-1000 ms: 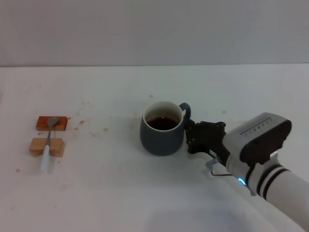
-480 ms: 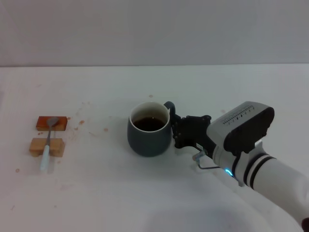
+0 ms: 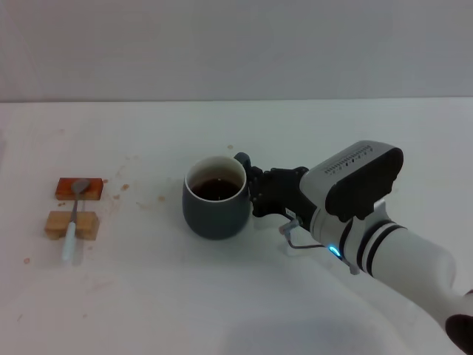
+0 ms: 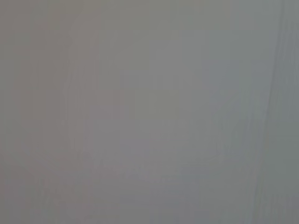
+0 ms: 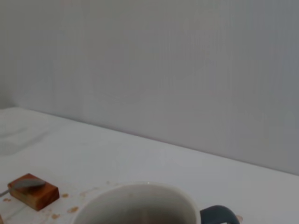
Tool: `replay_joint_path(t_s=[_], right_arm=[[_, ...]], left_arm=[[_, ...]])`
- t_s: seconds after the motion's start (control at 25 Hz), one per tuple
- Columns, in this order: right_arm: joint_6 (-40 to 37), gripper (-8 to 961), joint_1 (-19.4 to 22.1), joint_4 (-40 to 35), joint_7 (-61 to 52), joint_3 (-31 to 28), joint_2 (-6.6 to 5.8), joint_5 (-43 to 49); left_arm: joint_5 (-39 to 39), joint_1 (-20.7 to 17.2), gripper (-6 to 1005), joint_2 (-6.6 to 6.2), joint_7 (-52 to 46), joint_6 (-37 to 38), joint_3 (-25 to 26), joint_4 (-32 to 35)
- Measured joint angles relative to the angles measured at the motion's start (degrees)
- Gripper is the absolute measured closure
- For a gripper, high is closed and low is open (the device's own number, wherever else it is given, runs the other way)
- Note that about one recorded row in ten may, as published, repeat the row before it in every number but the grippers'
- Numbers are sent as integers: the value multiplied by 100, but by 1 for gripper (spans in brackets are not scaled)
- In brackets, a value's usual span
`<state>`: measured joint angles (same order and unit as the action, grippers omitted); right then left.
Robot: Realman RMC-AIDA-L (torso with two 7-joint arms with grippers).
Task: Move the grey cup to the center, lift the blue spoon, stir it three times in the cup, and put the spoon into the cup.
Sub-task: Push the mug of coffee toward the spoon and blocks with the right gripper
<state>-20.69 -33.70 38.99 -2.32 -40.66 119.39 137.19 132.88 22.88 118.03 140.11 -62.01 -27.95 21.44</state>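
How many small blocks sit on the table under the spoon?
2: an orange block under the blue spoon's bowl, and a tan block under its handle, both at the table's left.

An orange-brown block [image 3: 79, 189] lies on the white surface [image 3: 148, 296] at its left side, and a paler tan block [image 3: 71, 224] sits just beside it, nearer the camera, the two close together with a narrow gap between them. Small brownish stains [image 3: 122, 187] (scattered specks, mostly right of the orange-brown block) mark the surface. A plain grey-white wall [image 3: 236, 48] rises behind the surface's far edge.
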Motion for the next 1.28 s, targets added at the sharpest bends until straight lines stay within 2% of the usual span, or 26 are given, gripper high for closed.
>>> replay_joint_path(t_s=[0.64, 0.84, 1.04, 1.28], right_arm=[[282, 905, -526, -73, -680, 64, 15, -17], [236, 905, -536, -187, -692, 37, 16, -9], [-132, 905, -362, -526, -700, -177, 6, -21], [-920, 905, -247, -1151, -681, -437, 11, -20]], left_arm=[[0, -91, 306, -9, -176, -64, -10, 0], [1, -95, 305, -9, -178, -66, -8, 18], [1, -126, 305, -9, -186, -48, -34, 68], [-18, -87, 305, 1, -186, 74, -46, 40]])
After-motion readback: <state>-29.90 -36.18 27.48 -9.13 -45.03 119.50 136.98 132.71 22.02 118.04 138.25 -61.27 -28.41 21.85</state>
